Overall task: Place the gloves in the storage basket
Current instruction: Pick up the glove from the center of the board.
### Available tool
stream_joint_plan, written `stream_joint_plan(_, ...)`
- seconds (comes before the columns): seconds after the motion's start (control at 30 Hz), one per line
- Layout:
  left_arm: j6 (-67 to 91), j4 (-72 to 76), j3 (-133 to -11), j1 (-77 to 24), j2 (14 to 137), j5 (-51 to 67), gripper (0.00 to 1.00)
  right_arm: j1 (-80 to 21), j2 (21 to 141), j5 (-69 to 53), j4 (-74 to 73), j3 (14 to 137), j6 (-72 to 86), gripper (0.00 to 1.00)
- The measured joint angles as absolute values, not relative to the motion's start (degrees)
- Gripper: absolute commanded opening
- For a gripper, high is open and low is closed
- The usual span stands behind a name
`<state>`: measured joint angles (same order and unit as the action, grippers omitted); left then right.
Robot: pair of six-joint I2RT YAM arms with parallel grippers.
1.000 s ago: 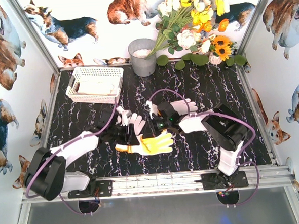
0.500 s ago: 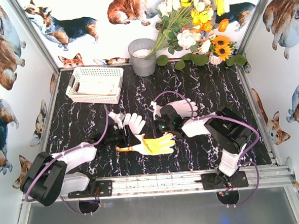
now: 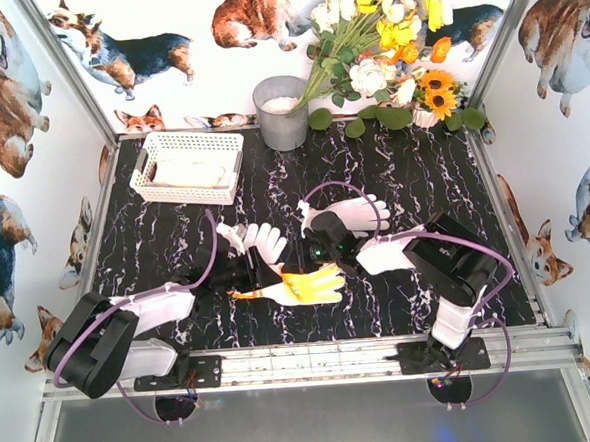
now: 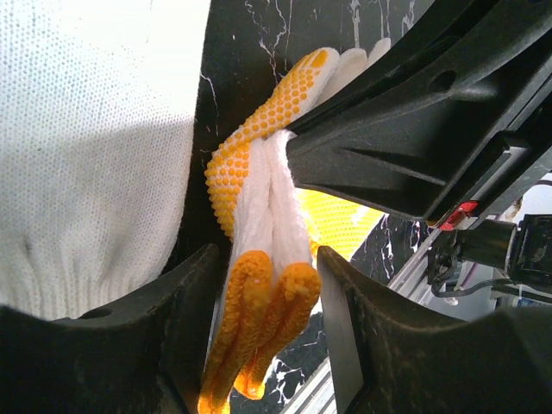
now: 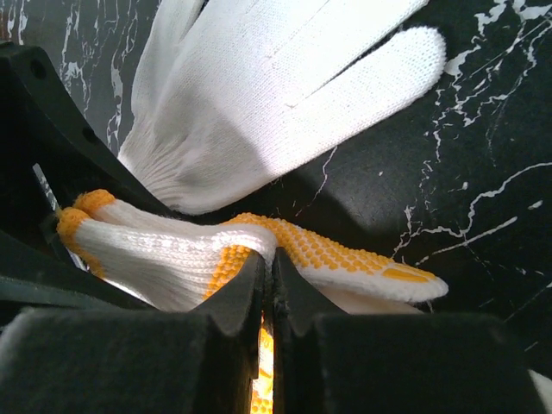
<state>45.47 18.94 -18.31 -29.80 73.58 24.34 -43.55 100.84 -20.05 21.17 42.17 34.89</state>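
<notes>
Gloves are what matters here, and one of them, a yellow-dotted white knit glove (image 5: 345, 254) with orange cuff trim, is clamped in the right hand (image 5: 269, 259). Its own camera shows the two black fingers squeezed almost together with a fold of knit caught in the seam. On that same glove, the left hand (image 4: 267, 276) straddles the orange cuff, one finger on each side. The bunched cuff fills the gap, and I cannot tell whether the fingers press it or merely bracket it. The hands are very close, with the right one's black body just above the left one's fingers in the left wrist view.

Over the last second the right hand has stayed on the dotted glove, and the left hand has shifted only a little above the black marbled desk (image 3: 422, 173). The glove itself has barely shifted and still appears to lie on the desk. That suggests a grip being settled or passed between hands, with the lift not yet begun.

Just beyond the right hand lies a plain white knit glove (image 5: 285, 78), now uncovered. A second white glove (image 4: 86, 129) lies just beside the left hand. Well ahead of the left hand, off to its left, stands the white lattice-sided plastic basket (image 3: 185, 195), with something white already inside. All three gloves near the hands remain to be carried there.
</notes>
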Motion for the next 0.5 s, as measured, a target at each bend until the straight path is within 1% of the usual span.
stream_joint_plan(0.07, 46.0, 19.14, -18.22, -30.46, 73.73, 23.77, 0.38, -43.9, 100.47, -18.92, 20.82, 42.17, 35.16, 0.0)
stream_joint_plan(0.1, 46.3, 19.09, -18.22, -30.74, 73.82, 23.29, 0.34, -44.07, 100.22, -18.28, 20.64, 42.15, 35.55, 0.0)
stream_joint_plan(0.17, 46.68, 18.83, -18.22, -31.18, 74.06, 22.15, 0.28, -44.27, 100.05, -17.45, 20.49, 42.15, 36.14, 0.05)
stream_joint_plan(0.23, 46.89, 17.98, -18.26, -31.42, 74.22, 21.04, 0.2, -44.47, 100.05, -16.93, 20.25, 42.17, 36.38, 0.15)
stream_joint_plan(0.3, 46.87, 16.12, -18.5, -31.59, 74.22, 19.66, 0.14, -44.66, 99.96, -16.47, 19.92, 42.19, 36.49, 0.27)
stream_joint_plan(0.37, 46.46, 13.43, -19.16, -31.7, 74.06, 18.37, 0.09, -44.84, 99.46, -16.08, 19.49, 42.19, 36.58, 0.37)
stream_joint_plan(0.47, 45.56, 9.5, -20.34, -31.7, 72.64, 17.15, 0.0, -44.91, 97.25, -15.09, 17.69, 42.19, 36.29, 0.48)
stream_joint_plan(0.5, 45.19, 8.25, -20.91, -31.7, 72.12, 17.08, 0.0, -44.88, 96.09, -14.68, 16.69, 42.19, 36.1, 0.49)
